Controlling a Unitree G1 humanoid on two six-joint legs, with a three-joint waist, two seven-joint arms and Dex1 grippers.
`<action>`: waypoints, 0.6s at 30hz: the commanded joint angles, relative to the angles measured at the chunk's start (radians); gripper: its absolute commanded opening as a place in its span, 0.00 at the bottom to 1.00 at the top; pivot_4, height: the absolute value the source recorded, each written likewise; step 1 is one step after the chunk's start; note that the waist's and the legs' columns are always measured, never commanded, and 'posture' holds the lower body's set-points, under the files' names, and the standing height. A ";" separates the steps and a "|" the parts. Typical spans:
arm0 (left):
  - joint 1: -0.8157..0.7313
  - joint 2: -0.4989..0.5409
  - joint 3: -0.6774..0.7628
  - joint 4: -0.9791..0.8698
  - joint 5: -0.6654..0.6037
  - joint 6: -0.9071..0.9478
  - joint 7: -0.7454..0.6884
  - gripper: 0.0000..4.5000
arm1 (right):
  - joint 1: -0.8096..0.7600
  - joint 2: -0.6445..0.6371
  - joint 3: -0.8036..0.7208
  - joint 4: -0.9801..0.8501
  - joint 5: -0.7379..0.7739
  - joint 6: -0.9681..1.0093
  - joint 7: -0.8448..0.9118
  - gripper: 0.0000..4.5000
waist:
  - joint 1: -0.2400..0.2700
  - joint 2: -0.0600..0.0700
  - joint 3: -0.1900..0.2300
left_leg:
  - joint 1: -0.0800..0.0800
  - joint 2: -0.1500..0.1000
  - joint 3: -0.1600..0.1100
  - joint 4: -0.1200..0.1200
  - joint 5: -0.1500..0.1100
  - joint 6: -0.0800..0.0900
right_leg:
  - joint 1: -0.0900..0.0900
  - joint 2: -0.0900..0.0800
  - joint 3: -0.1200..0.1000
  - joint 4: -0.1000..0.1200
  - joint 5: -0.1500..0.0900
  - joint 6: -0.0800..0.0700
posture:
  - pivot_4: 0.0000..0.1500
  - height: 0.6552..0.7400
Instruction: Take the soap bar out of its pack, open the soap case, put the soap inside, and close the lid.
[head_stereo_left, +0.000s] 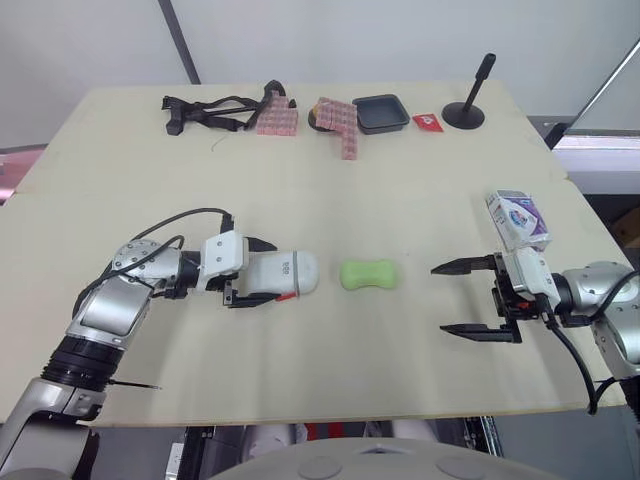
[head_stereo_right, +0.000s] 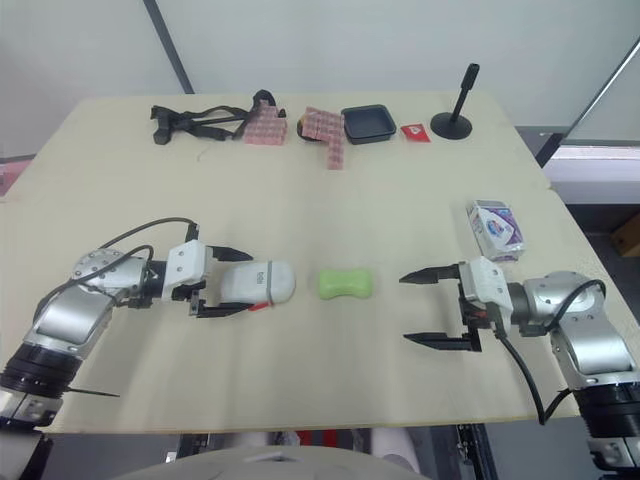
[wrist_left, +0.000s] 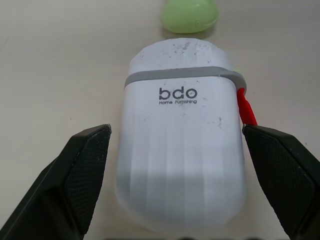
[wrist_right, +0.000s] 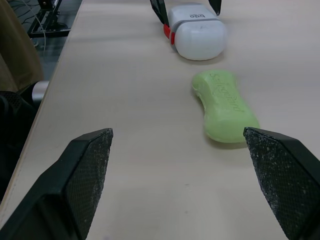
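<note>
Pale bench (head_stereo_left: 300, 180) bare through middle and front; clutter confined to far edge, soap pack (head_stereo_left: 518, 218) near right edge. Left gripper (head_stereo_left: 252, 273) spread astride white soap case (head_stereo_left: 285, 272), one finger clear of its wall; lid shut, lid end toward green soap bar (head_stereo_left: 369, 274) just beside. Bar unwrapped, lengthwise left-to-right, between case and right gripper (head_stereo_left: 440, 298), wide open, empty, well apart.

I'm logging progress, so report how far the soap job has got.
Done: the soap bar lies bare on the table, out of its pack. In hand: the left tool sits open around the soap case, which is shut; the right tool is open, facing the soap. Left: open the case, put the soap in, close the lid.
</note>
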 joint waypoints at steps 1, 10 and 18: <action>0.000 0.006 -0.020 0.012 0.042 -0.037 0.012 1.00 | -0.008 0.005 -0.012 0.003 0.017 -0.007 -0.013 1.00 | 0.003 0.000 0.000 | 0.000 0.000 0.000 0.000 0.000 0.000 | 0.000 0.000 0.000 0.000 0.000 0.000 | 1.00 1.00; -0.018 -0.031 -0.039 0.012 0.045 0.020 0.042 1.00 | -0.034 0.014 -0.014 0.058 0.015 -0.014 -0.029 1.00 | 0.003 0.000 0.000 | 0.000 0.000 0.000 0.000 0.000 0.000 | 0.000 0.000 0.000 0.000 0.000 0.000 | 1.00 1.00; -0.005 -0.035 -0.045 -0.001 0.034 0.066 0.034 1.00 | -0.029 0.011 -0.013 0.057 0.010 -0.020 -0.042 1.00 | 0.004 0.000 0.000 | 0.000 0.000 0.000 0.000 0.000 0.000 | 0.000 0.000 0.000 0.000 0.000 0.000 | 1.00 1.00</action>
